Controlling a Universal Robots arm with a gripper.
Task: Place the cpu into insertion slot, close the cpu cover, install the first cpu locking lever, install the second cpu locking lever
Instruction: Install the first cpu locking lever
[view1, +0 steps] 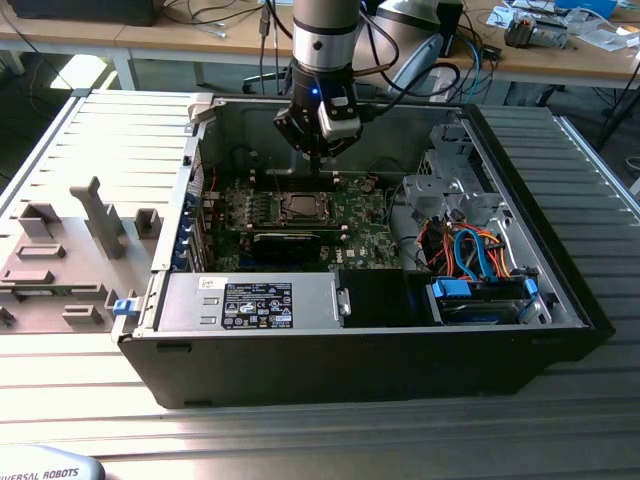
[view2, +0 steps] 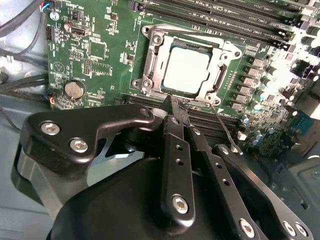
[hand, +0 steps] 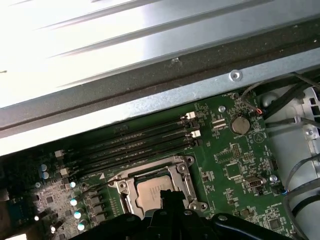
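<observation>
Gleaming silver-grey, the square cpu (view2: 187, 69) sat seated in the insertion slot (view2: 150, 75) on the green motherboard (view2: 95, 50), framed by the closed cpu cover (view2: 218, 79). The tool (view2: 172, 102), fingers pressed together, hovered at the socket's edge.

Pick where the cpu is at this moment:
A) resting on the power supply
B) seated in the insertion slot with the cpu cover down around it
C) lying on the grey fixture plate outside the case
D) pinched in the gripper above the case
B: in the second wrist view the cpu sits flat in the insertion slot, its silver top showing through the cpu cover.
</observation>
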